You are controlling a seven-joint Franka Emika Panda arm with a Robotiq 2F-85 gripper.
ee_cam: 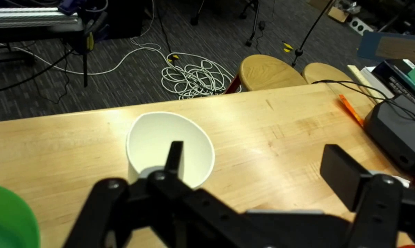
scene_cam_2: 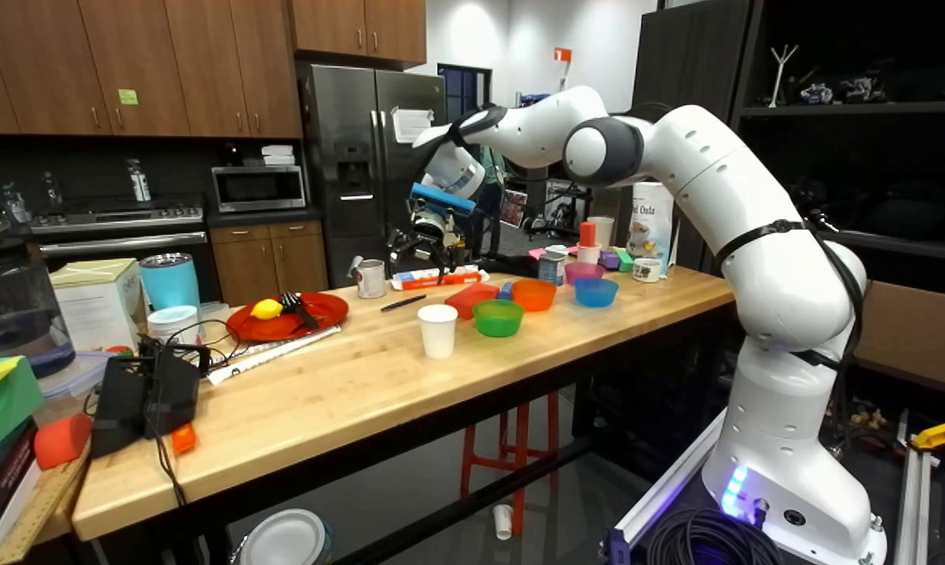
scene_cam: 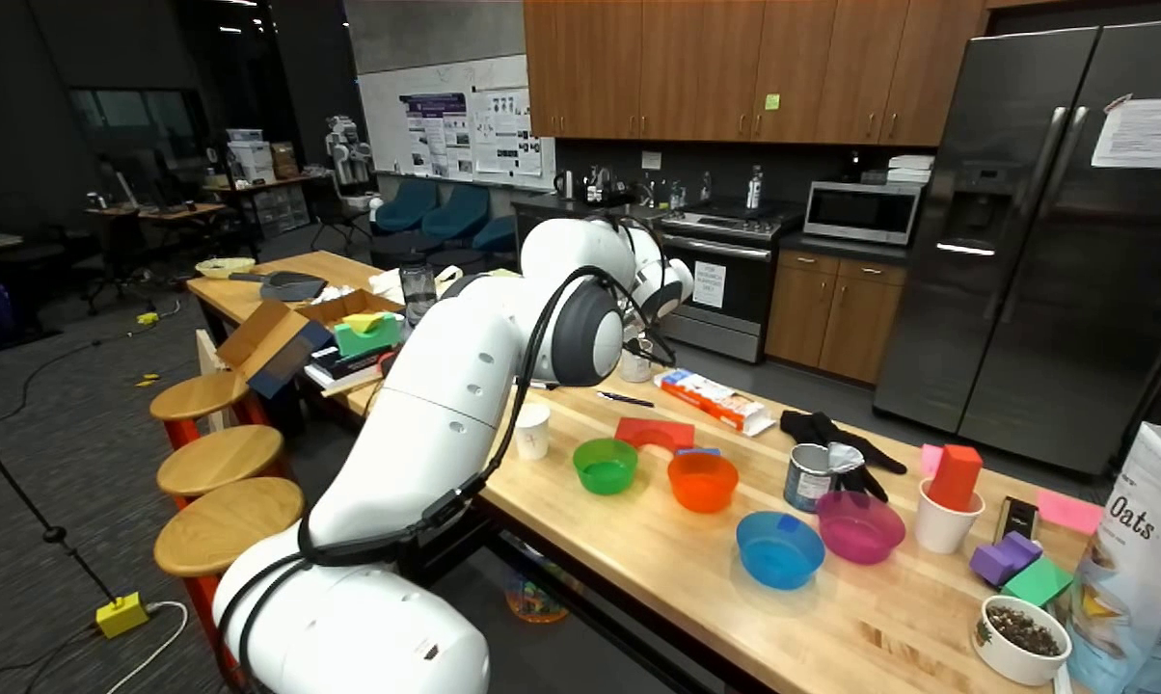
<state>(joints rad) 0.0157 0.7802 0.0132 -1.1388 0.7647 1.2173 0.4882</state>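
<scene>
Gripper [ee_cam: 254, 158] jaws apart, empty | white paper cup [ee_cam: 152, 141] just left of centre, wrist view | likely pre-grasp; next calls for centring, lowering

"Oats" on a bag [scene_cam: 1132, 569], "FOR RESEARCH PURPOSES ONLY" on a paper sign [scene_cam: 709, 284] on the oven [scene_cam: 748, 289]

In an exterior view, the white arm [scene_cam: 436, 395] arches from lower left over the bench [scene_cam: 677, 549]; mid-frame, a white cup [scene_cam: 532, 436] stands just left of a green bowl [scene_cam: 606, 468]. An oats bag [scene_cam: 1125, 569] stands lower right, a fridge [scene_cam: 1000, 251] upper right.
</scene>
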